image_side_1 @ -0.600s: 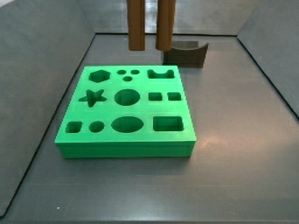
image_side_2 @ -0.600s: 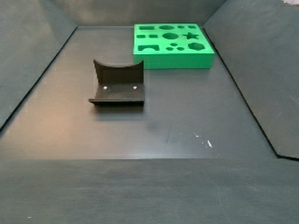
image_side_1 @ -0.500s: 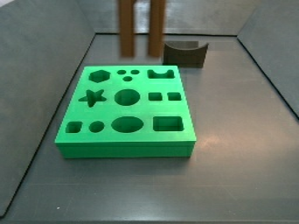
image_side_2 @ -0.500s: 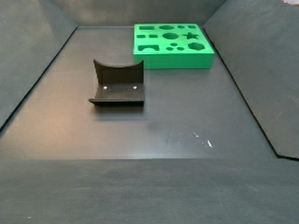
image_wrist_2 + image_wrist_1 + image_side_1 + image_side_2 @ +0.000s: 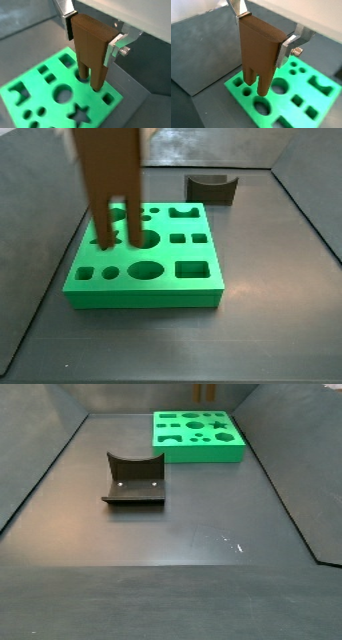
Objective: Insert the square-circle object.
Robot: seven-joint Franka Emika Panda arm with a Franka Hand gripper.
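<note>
My gripper [image 5: 263,30] is shut on the square-circle object [image 5: 258,55], a tall brown piece that ends in two prongs. Both wrist views show it clamped between the silver fingers [image 5: 113,47]. In a side view the piece [image 5: 107,178] hangs upright over the left part of the green board [image 5: 147,268]. Its prong tips are near the star hole and the round hole beside it. Whether they touch the board I cannot tell. The board also shows in both wrist views [image 5: 40,95], under the prongs.
The dark fixture [image 5: 211,188] with a curved top stands on the floor behind the board's right corner. It also shows in a side view [image 5: 134,479], apart from the board [image 5: 198,436]. Grey walls enclose the floor.
The held piece has moved from behind the board's far edge forward and to the left, over the board's left part, and it sits lower. The board and the fixture have not moved.
</note>
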